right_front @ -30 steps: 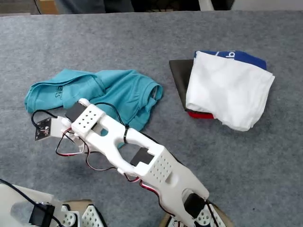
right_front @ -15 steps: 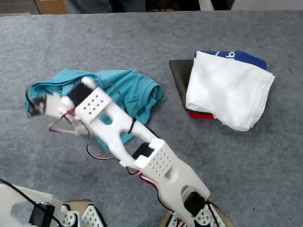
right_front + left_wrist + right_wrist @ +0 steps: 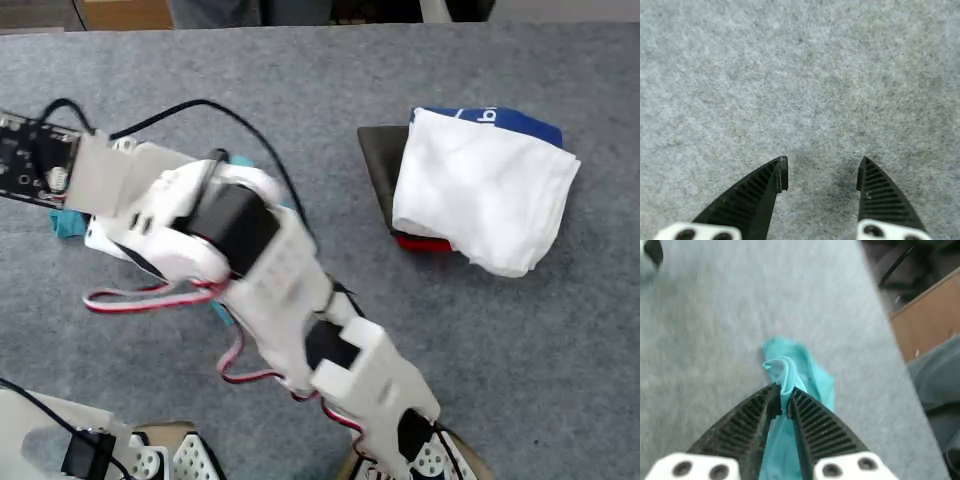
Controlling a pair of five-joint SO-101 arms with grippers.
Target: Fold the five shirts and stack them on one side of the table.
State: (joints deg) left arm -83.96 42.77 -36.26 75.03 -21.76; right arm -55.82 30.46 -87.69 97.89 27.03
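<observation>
Right pincer (image 3: 782, 395) is clamped tight on a fold of the teal shirt (image 3: 807, 375), cloth bunched just past its tips, while left pincer (image 3: 822, 172) sits spread above the grey tabletop (image 3: 790, 75).

My right arm (image 3: 270, 270) slants across the grey counter (image 3: 330, 80), from its base at the near edge up toward the far left; it covers most of the teal shirt (image 3: 66, 224), which shows as slivers at the left and under the arm; the wrist's circuit board (image 3: 28, 160) juts to the left edge; red and white wires (image 3: 150, 297) loop beneath. Well apart on the right sits the stack; a white shirt (image 3: 480, 190) lies on top, a blue shirt (image 3: 520, 122) peeps out behind, a dark shirt (image 3: 380, 165) shows at its left, a red shirt (image 3: 422, 242) edges out below.
</observation>
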